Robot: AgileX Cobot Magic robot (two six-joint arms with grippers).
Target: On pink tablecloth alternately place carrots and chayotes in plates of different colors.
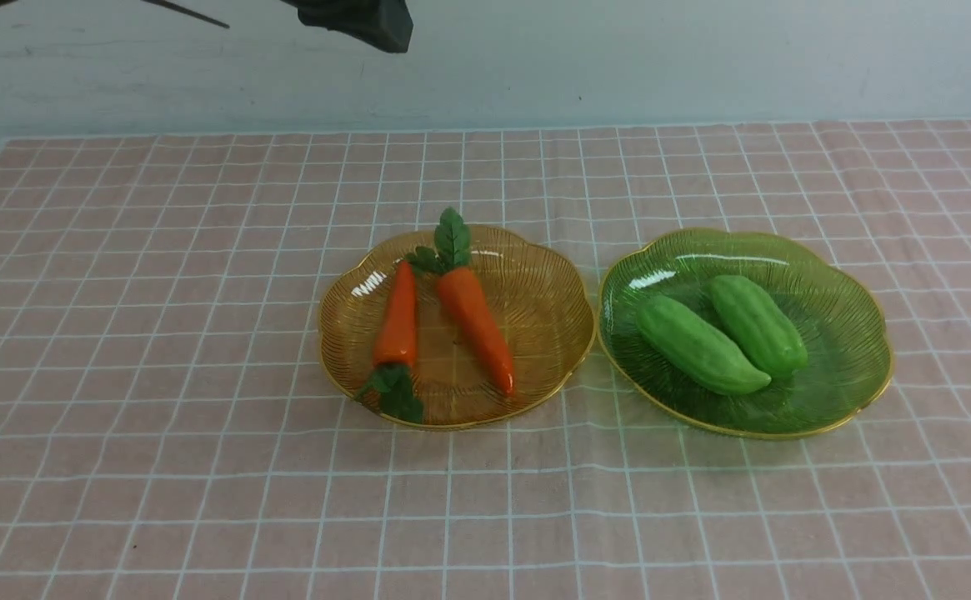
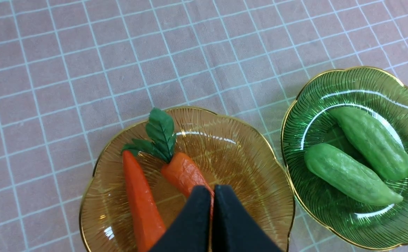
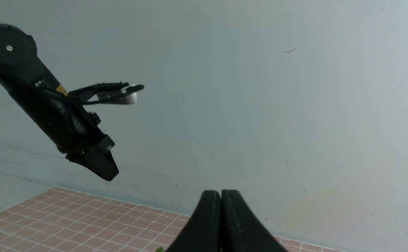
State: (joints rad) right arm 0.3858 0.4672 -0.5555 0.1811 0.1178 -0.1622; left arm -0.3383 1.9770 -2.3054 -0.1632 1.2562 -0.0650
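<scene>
On the pink tablecloth [image 1: 160, 333] stand two plates side by side. The amber plate [image 1: 543, 308] holds two carrots [image 1: 397, 321] [image 1: 477, 329], their leafy tops pointing opposite ways. The green plate [image 1: 835, 325] to its right holds two chayotes [image 1: 698, 346] [image 1: 758, 323] lying next to each other. My left gripper [image 1: 397, 37] hangs high above the cloth's far side, shut and empty. In the left wrist view its shut tips [image 2: 212, 190] are over the amber plate [image 2: 253, 150] and one carrot [image 2: 182, 171]. My right gripper [image 3: 221, 194] is shut, empty and faces the wall.
A pale blue-grey wall [image 1: 618, 58] rises behind the cloth's far edge. The right wrist view shows my left arm [image 3: 49, 105] raised in front of that wall, above the cloth [image 3: 67, 217].
</scene>
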